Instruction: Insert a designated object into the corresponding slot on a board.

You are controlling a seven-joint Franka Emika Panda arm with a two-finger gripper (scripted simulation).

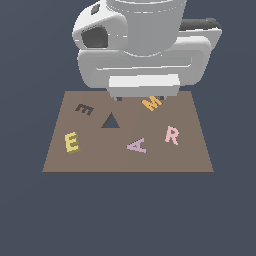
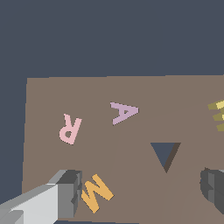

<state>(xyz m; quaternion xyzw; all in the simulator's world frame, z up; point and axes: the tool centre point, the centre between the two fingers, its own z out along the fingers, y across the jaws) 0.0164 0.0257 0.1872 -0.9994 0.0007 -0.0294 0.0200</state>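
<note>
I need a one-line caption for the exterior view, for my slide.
Open gripper above brown rectangular board; pale-yellow E block lies outside dark E-shaped slot.

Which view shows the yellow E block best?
The exterior view: the yellow E block lies whole and unobstructed on the board. The wrist view catches only a cropped sliver of it at the frame edge.

Exterior faces arm; wrist overlooks shared board [image 1: 125,160].

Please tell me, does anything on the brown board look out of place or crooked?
Nothing looks damaged. The yellow E lies on the board outside its tilted E slot. The letters M, A and R sit in their slots at different angles. The triangular cutout is empty.
</note>
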